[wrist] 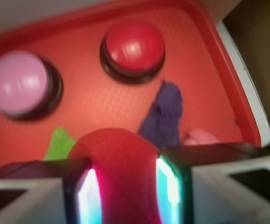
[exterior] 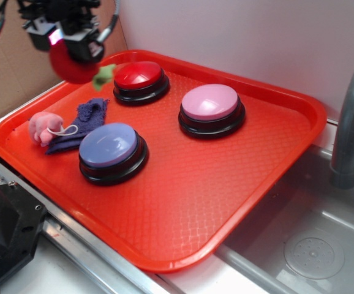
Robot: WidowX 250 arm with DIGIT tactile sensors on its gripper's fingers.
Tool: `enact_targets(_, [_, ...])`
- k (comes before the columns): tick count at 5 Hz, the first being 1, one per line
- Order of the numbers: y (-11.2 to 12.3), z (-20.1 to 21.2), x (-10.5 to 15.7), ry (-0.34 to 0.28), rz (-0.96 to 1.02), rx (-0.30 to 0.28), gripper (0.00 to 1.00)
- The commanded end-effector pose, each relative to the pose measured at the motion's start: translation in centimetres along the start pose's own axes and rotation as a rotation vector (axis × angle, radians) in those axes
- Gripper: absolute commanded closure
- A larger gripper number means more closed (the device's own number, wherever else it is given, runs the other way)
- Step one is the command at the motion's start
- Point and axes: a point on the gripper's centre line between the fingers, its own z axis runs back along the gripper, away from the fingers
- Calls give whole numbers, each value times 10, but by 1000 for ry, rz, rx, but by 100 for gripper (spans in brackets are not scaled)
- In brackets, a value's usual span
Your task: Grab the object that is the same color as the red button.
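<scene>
Between my two fingers (wrist: pixel 86 191), right up against the wrist camera, sits the dark-red fuzzy ball (wrist: pixel 118 163), pinched from both sides by the glowing pads; its green felt leaf (wrist: pixel 59 144) sticks out to the left in that view. My gripper (exterior: pixel 73 52) is closed on the ball, and in the exterior view I hold it in the air above the far-left corner of the orange tray (exterior: pixel 226 202), the leaf pointing toward the red button (exterior: pixel 139 75).

That red button, glossy and domed on a black base, stands on the tray just right of the ball and below it, apart from it. Farther right on the tray is the pink-topped button (exterior: pixel 210 102), and nearer the front, left of centre, the lavender-blue button (exterior: pixel 108 145).

At the tray's left edge a crumpled dark blue cloth (exterior: pixel 84 119) lies between the red button and the lavender-blue one, with a small pink plush toy (exterior: pixel 44 127) touching its left end. In the wrist view the cloth shows just beyond my right finger, the pink toy peeking out beside it.

The tray rests on the counter (exterior: pixel 91 272), its right corner reaching over a metal sink (exterior: pixel 312 245), where a grey faucet (exterior: pixel 348 122) rises at the right edge.
</scene>
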Motion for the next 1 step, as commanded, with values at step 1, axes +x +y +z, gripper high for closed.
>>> enact_targets(1, [15, 2, -10, -12, 4, 4, 100])
